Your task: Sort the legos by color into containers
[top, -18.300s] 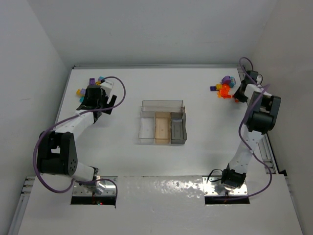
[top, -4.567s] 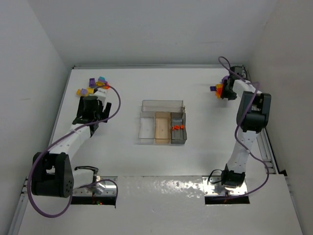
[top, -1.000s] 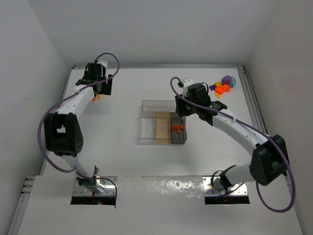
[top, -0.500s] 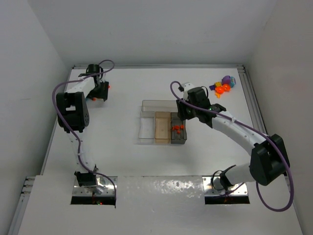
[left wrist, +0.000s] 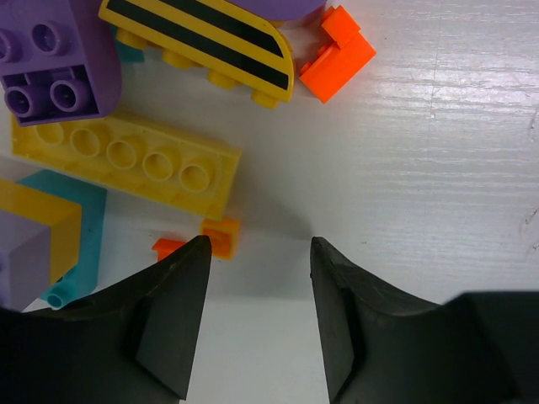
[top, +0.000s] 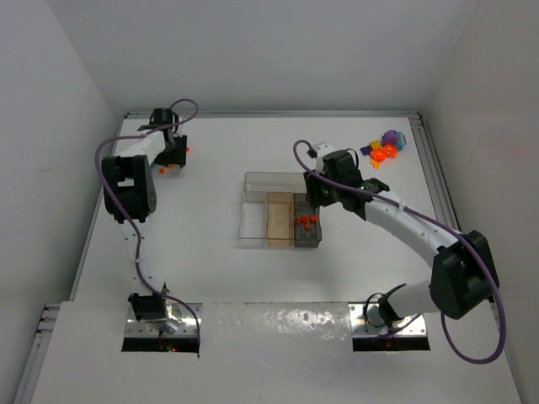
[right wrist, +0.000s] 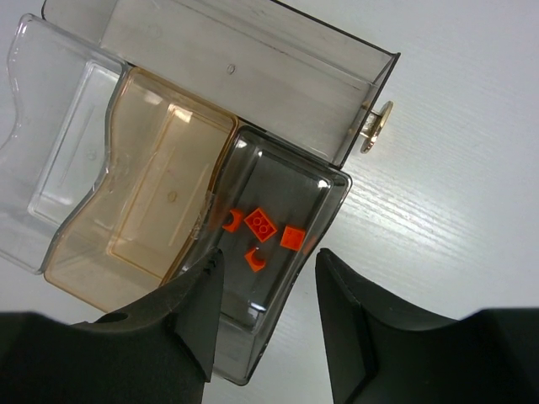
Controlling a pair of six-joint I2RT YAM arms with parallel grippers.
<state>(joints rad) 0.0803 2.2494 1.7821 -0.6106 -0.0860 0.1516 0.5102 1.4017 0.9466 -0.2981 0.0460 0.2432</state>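
Note:
My left gripper (top: 173,152) hovers open at the far left of the table, nothing between its jaws (left wrist: 257,244). Just ahead of its fingertips lie a small orange lego (left wrist: 221,237), a long yellow brick (left wrist: 126,160), a purple brick (left wrist: 50,63), a black-striped yellow piece (left wrist: 202,46) and an orange-red piece (left wrist: 337,55). The clear tray (top: 278,175) sits mid-table. My right gripper (top: 320,197) hangs open and empty (right wrist: 268,263) over its grey compartment (right wrist: 324,181), which holds several orange-red legos (right wrist: 263,225). The tan compartment (right wrist: 160,168) and clear compartment (right wrist: 59,126) hold nothing.
A second pile of legos (top: 385,150), purple, orange and teal, lies at the far right. A teal piece (left wrist: 80,223) sits under the left finger's side. The tray's wide section (right wrist: 244,76) lies beyond the narrow ones. White walls close in on the table's left, far and right sides.
The left arm has folded toward the far-left corner, its gripper dropping closer to the legos with jaws narrowing. The right gripper has moved up and across from the far-right legos to over the grey compartment.

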